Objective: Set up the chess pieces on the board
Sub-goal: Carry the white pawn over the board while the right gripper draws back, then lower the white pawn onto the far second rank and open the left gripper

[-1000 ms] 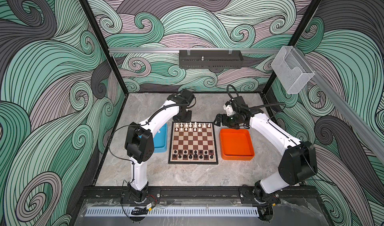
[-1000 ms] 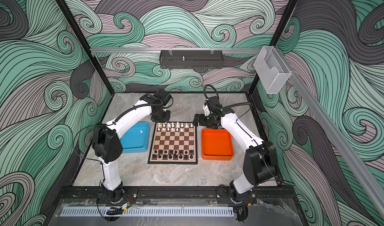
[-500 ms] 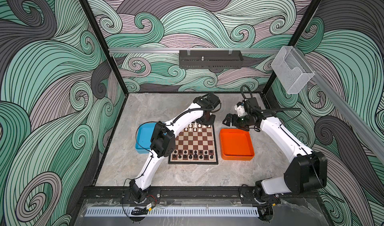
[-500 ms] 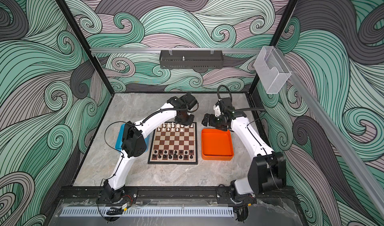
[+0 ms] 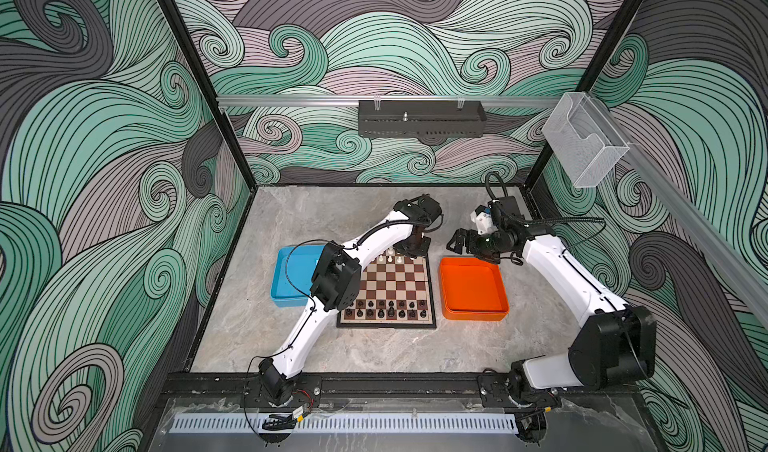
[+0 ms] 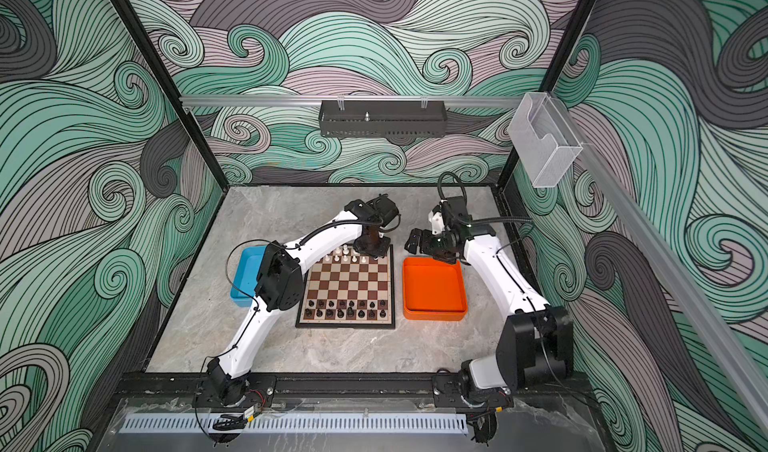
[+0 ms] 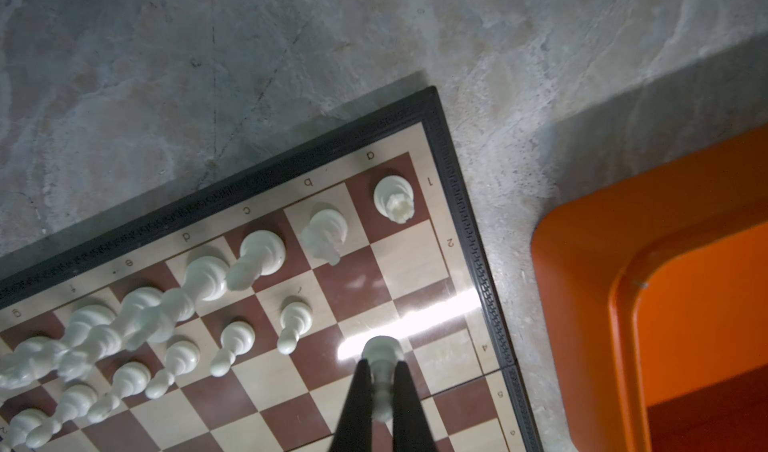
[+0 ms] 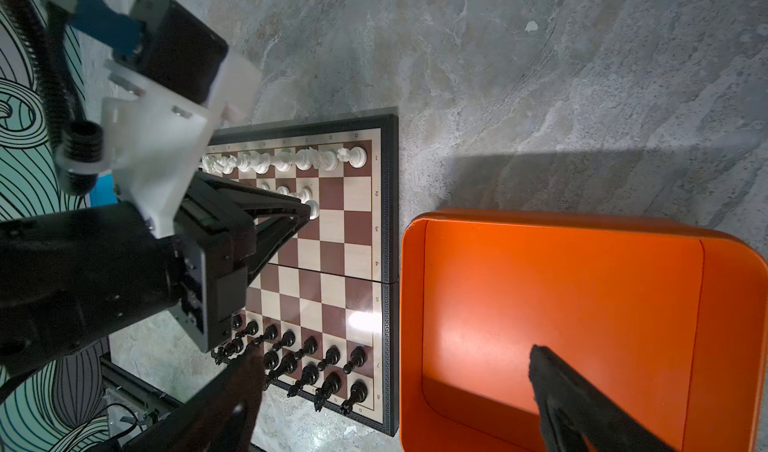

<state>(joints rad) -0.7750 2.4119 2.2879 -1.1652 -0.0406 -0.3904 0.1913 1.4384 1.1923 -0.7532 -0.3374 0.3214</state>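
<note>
A white pawn [image 7: 383,349] stands upright, base down and long axis vertical, pinched at the stem between the fingers of the left gripper [image 7: 382,364] near the far right corner of the board [image 7: 465,221]; the right gripper [image 5: 456,243] gapes wide above the far edge of the orange tray [image 5: 473,315].

fingers [image 7: 358,404] pinching white pawn [image 7: 382,356], apparently above board [image 7: 374,281]

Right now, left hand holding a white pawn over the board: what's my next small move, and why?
Probably lower the left hand so its white pawn lands on the bare square in front of the knight, beside the row's last pawn.
</note>
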